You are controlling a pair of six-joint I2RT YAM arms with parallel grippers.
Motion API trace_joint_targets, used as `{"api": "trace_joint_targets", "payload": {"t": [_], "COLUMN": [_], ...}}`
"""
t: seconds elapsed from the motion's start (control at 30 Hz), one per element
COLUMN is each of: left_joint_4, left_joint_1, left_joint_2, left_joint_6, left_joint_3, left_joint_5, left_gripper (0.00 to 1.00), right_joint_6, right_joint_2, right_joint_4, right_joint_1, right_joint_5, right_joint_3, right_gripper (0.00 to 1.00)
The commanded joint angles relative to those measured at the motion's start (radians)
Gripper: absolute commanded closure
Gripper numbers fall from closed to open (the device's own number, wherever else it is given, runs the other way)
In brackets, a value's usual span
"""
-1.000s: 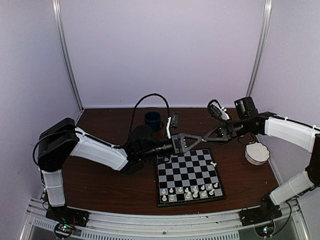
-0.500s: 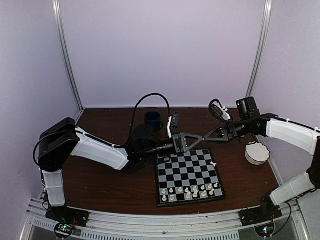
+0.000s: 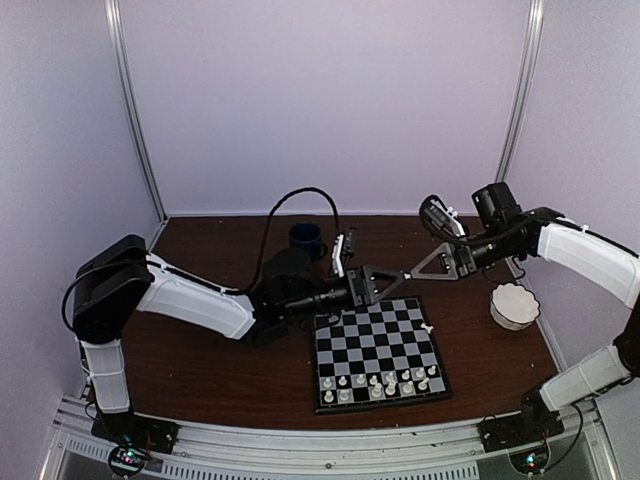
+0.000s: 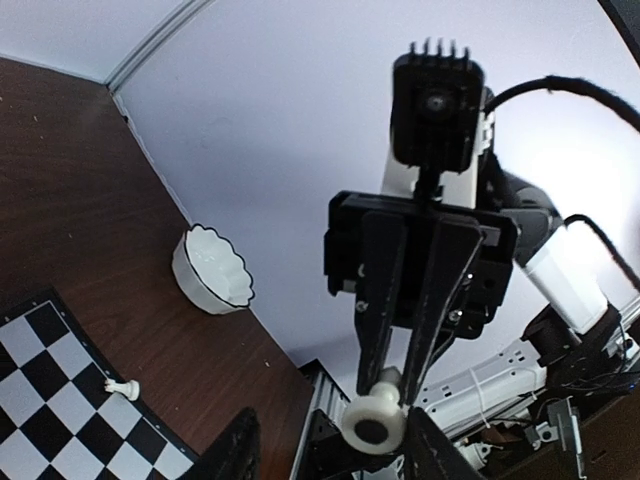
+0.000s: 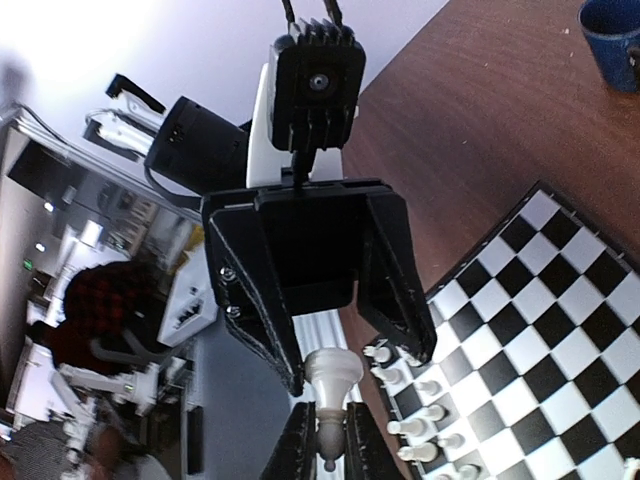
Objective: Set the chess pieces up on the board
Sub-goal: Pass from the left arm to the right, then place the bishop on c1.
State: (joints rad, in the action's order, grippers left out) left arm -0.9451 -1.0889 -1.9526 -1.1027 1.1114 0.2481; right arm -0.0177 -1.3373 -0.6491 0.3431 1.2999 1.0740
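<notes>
I see the right gripper [image 5: 330, 445] pinching a cream piece [image 5: 334, 375], flared head and round base, aloft near the board's [image 3: 378, 350] far edge. Left gripper [image 5: 362, 372] is spread wide either side of it.

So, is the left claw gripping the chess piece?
No, the left claw stands open; the right claw pinches the chess piece.

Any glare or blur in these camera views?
Left wrist: bright glare whitens the wall at right. Right wrist: upper-left corner blown out, background room soft, held chess piece sharp. Top external: even, violet-tinted light; chess pieces on the board tiny, soft.
</notes>
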Motion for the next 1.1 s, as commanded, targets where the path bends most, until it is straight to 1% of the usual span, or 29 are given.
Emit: {"api": "trace_joint_targets", "payload": {"t": [0.0,0.1,0.17,0.27,0.4,0.47,0.63,0.9,1.07], "left_joint_4": [0.236,0.362,0.467,0.589,0.71,0.753,0.846,0.939,0.971], "left_joint_1": [0.008,0.007,0.008,0.009,0.008,0.008,0.008,0.007,0.008], "left_joint_2": [0.127,0.244,0.324,0.446,0.611,0.677,0.811,0.955,0.995], "left_joint_6": [0.119,0.207,0.255,0.297,0.328,0.336,0.346,0.336,0.333], "left_joint_3": [-0.058,-0.114,-0.157,-0.231,-0.327,-0.358,-0.405,-0.454,-0.474], "left_joint_5": [-0.115,-0.184,-0.248,-0.367,-0.497,-0.552,-0.646,-0.712,-0.723], "left_gripper": [0.47,0.45,0.45,0.45,0.45,0.45,0.45,0.45,0.44], "right_joint_6": [0.432,0.576,0.638,0.663,0.662,0.667,0.698,0.716,0.72], "right_joint_2": [-0.02,-0.057,-0.07,-0.055,-0.059,-0.087,-0.209,-0.393,-0.502], "right_joint_4": [-0.419,-0.568,-0.627,-0.628,-0.609,-0.621,-0.665,-0.706,-0.721], "right_joint_1": [0.021,0.063,0.118,0.223,0.383,0.461,0.587,0.779,0.856], "right_joint_5": [-0.173,-0.309,-0.419,-0.581,-0.788,-0.847,-0.976,-1.118,-1.189], "right_joint_3": [0.184,0.259,0.284,0.276,0.286,0.315,0.399,0.514,0.554], "right_gripper": [0.95,0.95,0.95,0.94,0.94,0.94,0.95,0.95,0.95]}}
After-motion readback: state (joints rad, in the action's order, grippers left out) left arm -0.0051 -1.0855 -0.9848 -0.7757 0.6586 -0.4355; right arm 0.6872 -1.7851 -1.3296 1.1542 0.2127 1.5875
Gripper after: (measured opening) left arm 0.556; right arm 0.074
